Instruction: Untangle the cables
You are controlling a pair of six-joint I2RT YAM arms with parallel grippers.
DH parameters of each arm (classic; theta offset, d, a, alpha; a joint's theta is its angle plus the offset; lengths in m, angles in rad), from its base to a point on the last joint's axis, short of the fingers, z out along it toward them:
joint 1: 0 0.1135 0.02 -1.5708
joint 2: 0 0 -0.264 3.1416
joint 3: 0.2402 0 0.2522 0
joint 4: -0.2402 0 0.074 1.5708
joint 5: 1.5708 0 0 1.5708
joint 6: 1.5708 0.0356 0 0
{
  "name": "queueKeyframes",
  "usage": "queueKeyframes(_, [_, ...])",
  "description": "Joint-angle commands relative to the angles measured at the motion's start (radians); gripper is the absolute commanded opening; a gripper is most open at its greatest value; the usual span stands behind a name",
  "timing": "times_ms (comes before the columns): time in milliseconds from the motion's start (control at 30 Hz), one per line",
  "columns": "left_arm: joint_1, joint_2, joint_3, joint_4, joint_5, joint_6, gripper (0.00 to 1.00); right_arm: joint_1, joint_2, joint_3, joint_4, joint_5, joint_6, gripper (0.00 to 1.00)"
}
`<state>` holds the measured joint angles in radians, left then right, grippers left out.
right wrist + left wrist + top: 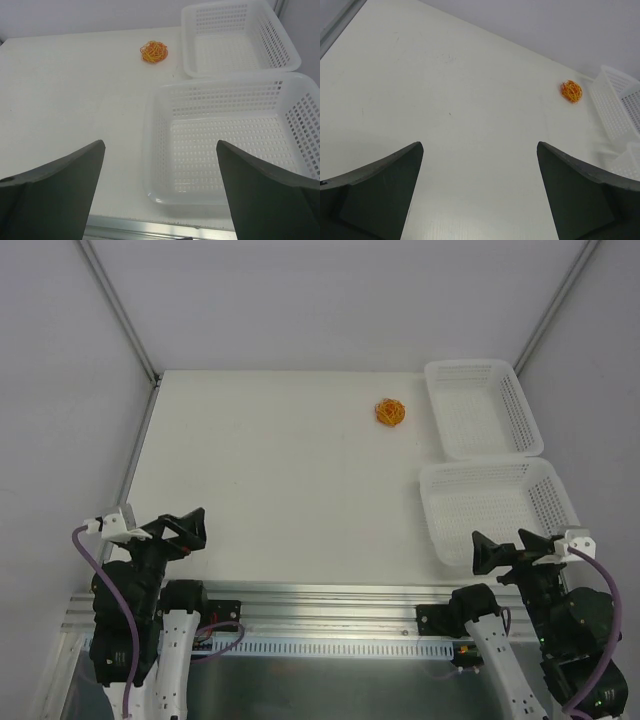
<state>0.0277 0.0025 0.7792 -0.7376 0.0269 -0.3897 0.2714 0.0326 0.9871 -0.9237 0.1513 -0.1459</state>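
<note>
Cables [390, 412] sit balled, untouched; left hand [479, 150] and right hand [160, 147] gape wide, empty.

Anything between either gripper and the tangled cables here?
Nothing visible stands between the left gripper and the cables, only table. The left side of the near basket lies across the straight line from the right gripper to them, likely needing a detour.
</note>
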Motion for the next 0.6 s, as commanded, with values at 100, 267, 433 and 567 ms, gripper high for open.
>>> queueKeyframes(100, [0.008, -0.087, -0.029, 0.043, 0.034, -0.044, 0.99, -0.003, 0.108, 0.016, 0.046, -0.025, 0.008, 1.00])
queueKeyframes(267, [0.008, 0.028, -0.057, 0.041, 0.093, -0.098, 0.99, -0.003, 0.254, 0.019, 0.094, -0.152, 0.005, 0.99])
queueKeyframes(433, [0.008, 0.292, -0.058, 0.038, 0.172, -0.153, 0.99, -0.003, 0.485, 0.034, 0.154, -0.252, 0.080, 1.00])
queueKeyframes(567, [0.001, 0.457, -0.063, 0.030, 0.203, -0.195, 0.99, -0.004, 0.790, 0.120, 0.142, -0.199, 0.193, 1.00])
